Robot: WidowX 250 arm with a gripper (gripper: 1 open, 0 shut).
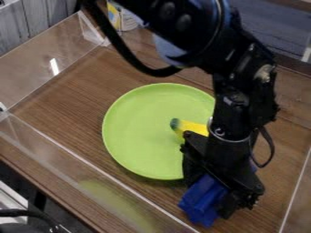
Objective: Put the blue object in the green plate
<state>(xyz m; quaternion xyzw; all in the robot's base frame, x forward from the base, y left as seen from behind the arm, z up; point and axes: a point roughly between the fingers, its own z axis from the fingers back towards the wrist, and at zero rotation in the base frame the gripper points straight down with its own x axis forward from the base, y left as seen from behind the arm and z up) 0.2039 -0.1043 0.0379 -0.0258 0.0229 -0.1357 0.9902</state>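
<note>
The blue object (205,202) lies on the wooden table just off the lower right rim of the green plate (140,127). Only its lower left end shows, because the arm covers the rest. My black gripper (224,185) is down over the blue object. Its jaws stand spread on either side of the block, so it is open. A yellow banana (192,132) with a green tip rests on the plate's right side, partly hidden behind the arm.
Clear plastic walls (49,136) ring the wooden table on the left and front. A clear stand (97,32) and a can sit at the back left. The bulky black arm (206,45) reaches in from the top.
</note>
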